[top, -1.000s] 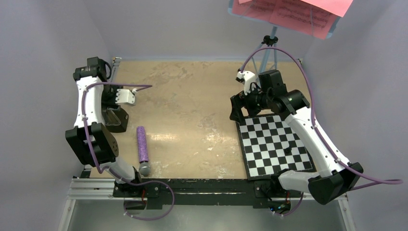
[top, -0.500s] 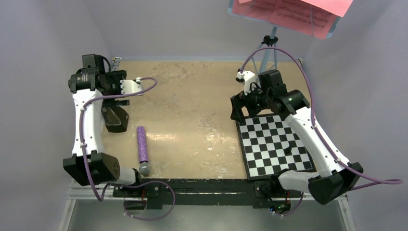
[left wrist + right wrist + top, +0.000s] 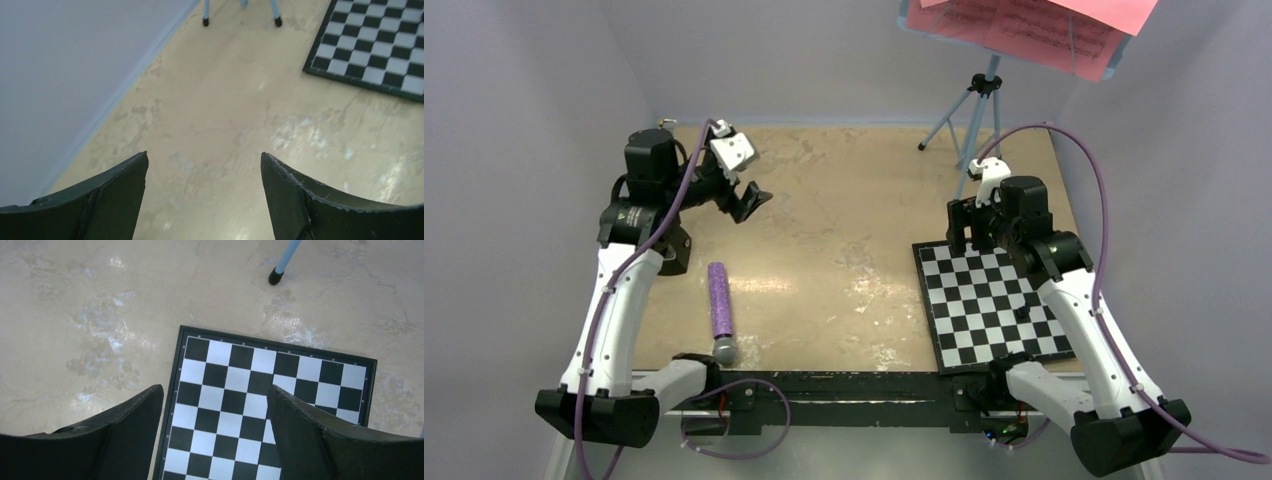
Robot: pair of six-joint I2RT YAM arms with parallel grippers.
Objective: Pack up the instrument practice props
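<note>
**Both arms' fingers spread wide and empty over the desk**

A tan, mottled desk (image 3: 844, 200) sits between pale lilac walls (image 3: 524, 100). The light-blue music stand (image 3: 985, 85) stands on its tripod legs just beyond the far edge of the checkered board (image 3: 994, 300), with the pink sheet-music pages (image 3: 1024, 30) on its tray high above. The right fingers (image 3: 320, 440) hang over the board's far-left corner, set wide apart with nothing between them. The left fingers (image 3: 100, 200) are raised well to the board's left, also wide and empty. A purple microphone (image 3: 720, 305) lies left of the board. The black metronome (image 3: 676, 255) stands farther left, partly hidden by the left arm.
</note>
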